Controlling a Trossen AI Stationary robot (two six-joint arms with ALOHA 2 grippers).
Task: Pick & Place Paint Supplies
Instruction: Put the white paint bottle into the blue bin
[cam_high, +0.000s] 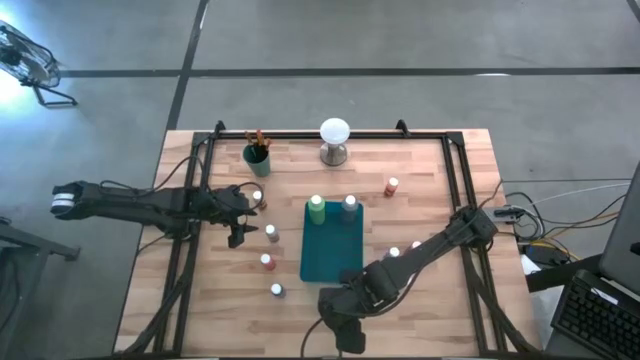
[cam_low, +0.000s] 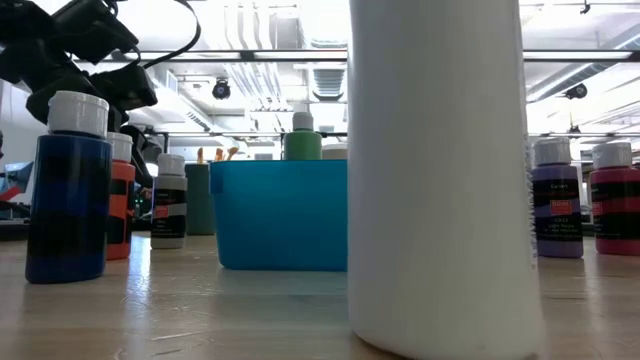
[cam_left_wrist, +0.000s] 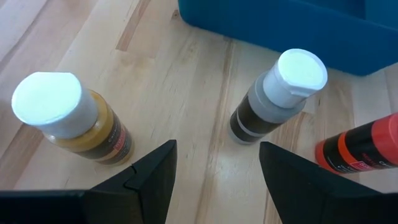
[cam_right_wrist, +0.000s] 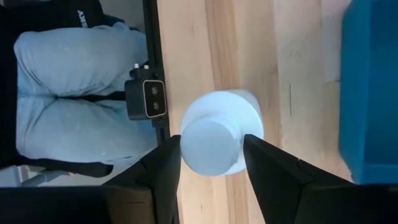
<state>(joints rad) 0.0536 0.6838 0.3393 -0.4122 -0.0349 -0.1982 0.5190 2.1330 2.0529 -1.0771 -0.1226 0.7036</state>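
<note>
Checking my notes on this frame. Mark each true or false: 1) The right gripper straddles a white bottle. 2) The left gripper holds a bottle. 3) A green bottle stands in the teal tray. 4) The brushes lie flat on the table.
1) True: the right gripper straddles the white bottle.
2) False: the left gripper is open and empty.
3) True: the green bottle stands in the teal tray.
4) False: the brushes stand in a cup.

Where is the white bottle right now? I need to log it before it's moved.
The white bottle stands at the table's near edge between the right gripper's fingers, beside the teal tray's near end.
</note>
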